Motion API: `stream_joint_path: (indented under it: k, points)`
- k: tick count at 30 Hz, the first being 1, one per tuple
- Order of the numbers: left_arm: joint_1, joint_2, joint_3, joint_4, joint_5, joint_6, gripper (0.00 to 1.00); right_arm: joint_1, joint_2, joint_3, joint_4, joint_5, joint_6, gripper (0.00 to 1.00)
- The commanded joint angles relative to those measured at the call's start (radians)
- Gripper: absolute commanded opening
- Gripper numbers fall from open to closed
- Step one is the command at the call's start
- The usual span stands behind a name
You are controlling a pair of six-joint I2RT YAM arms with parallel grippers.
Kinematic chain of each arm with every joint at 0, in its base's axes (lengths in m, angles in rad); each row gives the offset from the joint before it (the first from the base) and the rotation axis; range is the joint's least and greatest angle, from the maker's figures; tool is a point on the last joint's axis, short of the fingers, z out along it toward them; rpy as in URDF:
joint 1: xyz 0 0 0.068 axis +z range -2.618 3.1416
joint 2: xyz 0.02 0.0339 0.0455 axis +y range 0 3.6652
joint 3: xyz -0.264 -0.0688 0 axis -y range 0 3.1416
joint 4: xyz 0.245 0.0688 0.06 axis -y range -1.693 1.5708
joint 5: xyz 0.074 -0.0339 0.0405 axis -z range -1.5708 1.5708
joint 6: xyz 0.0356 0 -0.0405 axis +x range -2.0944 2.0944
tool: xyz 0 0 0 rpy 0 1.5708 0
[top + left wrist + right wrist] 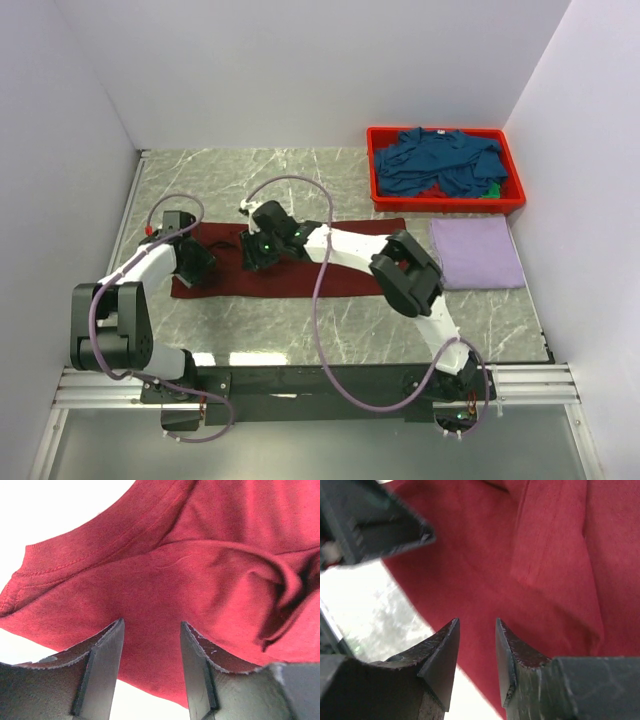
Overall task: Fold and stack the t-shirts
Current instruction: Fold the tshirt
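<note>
One maroon t-shirt (290, 280) on grey marbled table (300, 335), white walls (300, 70) around

No legible text or labels

Seen from above, both arms cover part of the maroon t-shirt (340, 280), and the left pincer (195, 262) and right pincer (258, 252) hide where they meet the cloth. In the red bin (378, 190), the heaped teal t-shirts (440, 165) cannot be counted. A green scrap (493, 190) at the bin's right corner is too small to identify.
</note>
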Motion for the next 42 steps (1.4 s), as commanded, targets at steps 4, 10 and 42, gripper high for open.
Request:
stream_joint_path:
  k: [4,10,42]
  points:
    - [0.007,0.008,-0.030,0.024,0.013,0.019,0.54,-0.023,0.089,0.133,0.023,0.011,0.010,0.42]
    - [0.007,-0.015,-0.065,0.007,0.014,0.022,0.54,-0.110,0.099,0.119,0.092,0.098,0.079,0.42]
    - [-0.059,-0.053,0.179,-0.081,0.014,0.065,0.61,-0.224,0.145,0.120,0.146,0.025,0.130,0.40]
